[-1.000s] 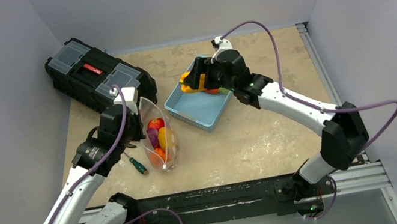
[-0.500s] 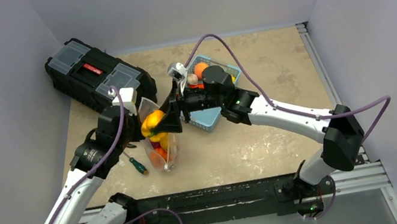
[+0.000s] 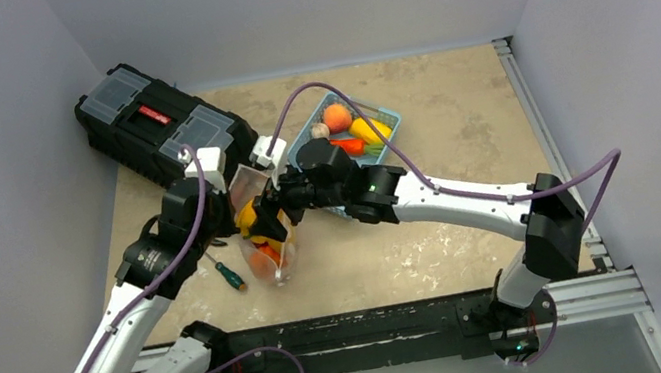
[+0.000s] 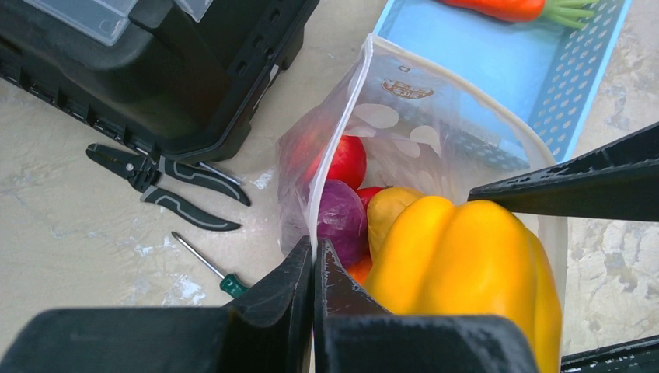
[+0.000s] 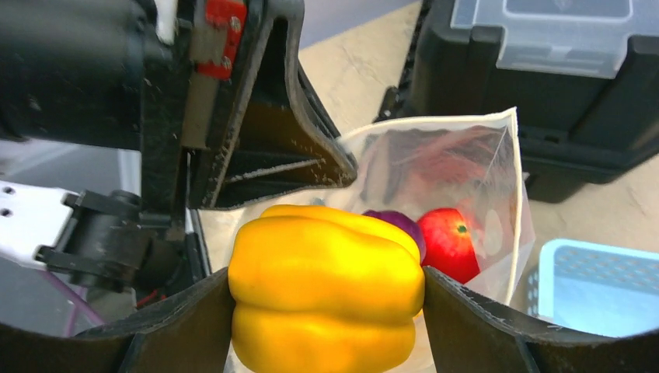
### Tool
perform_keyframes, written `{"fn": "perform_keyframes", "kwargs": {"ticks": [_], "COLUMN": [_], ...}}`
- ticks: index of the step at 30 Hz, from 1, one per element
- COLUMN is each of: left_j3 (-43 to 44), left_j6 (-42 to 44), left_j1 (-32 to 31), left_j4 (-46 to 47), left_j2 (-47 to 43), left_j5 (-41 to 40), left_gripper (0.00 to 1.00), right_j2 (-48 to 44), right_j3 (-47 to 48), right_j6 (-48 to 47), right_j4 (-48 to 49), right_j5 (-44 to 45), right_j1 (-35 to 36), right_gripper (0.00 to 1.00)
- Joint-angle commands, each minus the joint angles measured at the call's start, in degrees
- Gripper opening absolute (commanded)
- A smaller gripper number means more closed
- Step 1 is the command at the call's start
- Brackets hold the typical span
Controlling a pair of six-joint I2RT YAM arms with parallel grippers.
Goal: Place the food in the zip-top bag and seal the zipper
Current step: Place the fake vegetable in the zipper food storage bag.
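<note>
My right gripper (image 5: 326, 311) is shut on a yellow toy pepper (image 5: 326, 299) and holds it in the open mouth of the clear zip-top bag (image 5: 474, 179). The pepper also shows in the left wrist view (image 4: 466, 264) and the top view (image 3: 257, 216). My left gripper (image 4: 314, 256) is shut on the near rim of the bag (image 4: 435, 101), on its white zipper strip (image 4: 342, 124), holding it up. Inside the bag lie a red round fruit (image 4: 346, 161), a purple one (image 4: 340, 219) and orange and yellow pieces. More food lies in the light blue basket (image 3: 350, 205): an orange ball (image 3: 336, 117), a yellow piece (image 3: 368, 130).
A black toolbox (image 3: 159, 122) stands at the back left, close behind the bag. Black pliers (image 4: 167, 185) and a green-handled screwdriver (image 4: 210, 270) lie on the table left of the bag. The basket (image 4: 497, 70) sits just right of the bag.
My right gripper carried the yellow pepper from the basket leftward to the bag and now holds it in the bag's mouth. My left gripper kept its hold on the bag rim.
</note>
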Motion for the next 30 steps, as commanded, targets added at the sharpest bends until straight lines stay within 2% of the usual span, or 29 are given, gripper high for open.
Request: {"fn": "perform_keyframes", "kwargs": {"ticks": [1,4,8,9,14,18,21,25,30], "left_j3": [0.3,0.2,0.3,0.3,0.3,0.2,0.3,0.3,0.3], "left_j6": [-0.5,-0.5,-0.5,-0.5,-0.5,-0.4,-0.4,-0.3,-0.4], "left_j1": [-0.1,-0.1,-0.2,-0.1,-0.1,-0.1,-0.2,-0.2,-0.2], "left_j4": [3.8,3.8,3.8,3.8,3.9,3.9,3.8,3.8,3.8], "left_j2": [-1.2,-1.3,-1.2,-1.2,-0.9,-0.9,-0.9,-0.8,-0.8], "left_j5": [0.6,0.6,0.5,0.6,1.0,1.0,0.8,0.6,0.8], "left_gripper": [0.00,0.00,0.00,0.00,0.00,0.00,0.00,0.00,0.00], "right_j2": [-1.0,-1.7,-4.0,-4.2,-5.8,-7.4,-9.4,-13.1,-11.7], "right_j3": [2.9,2.7,1.6,1.8,1.8,1.4,0.3,-4.3,-3.9], "right_j6": [-5.0,-4.6,-1.6,-0.8,2.2,5.8,10.4,16.0,13.1], "right_j4": [-3.5,-4.5,-2.4,-2.3,-0.2,1.5,2.9,8.1,3.5], "right_j5": [7.1,4.5,-1.2,-1.8,-3.1,2.2,5.5,5.2,14.2], "right_j1": [0.6,0.7,0.8,0.7,0.6,-0.8,-4.3,-12.3,-18.5], "right_gripper": [0.45,0.73,0.96,0.98,0.99,0.99,0.97,0.95,0.93]}}
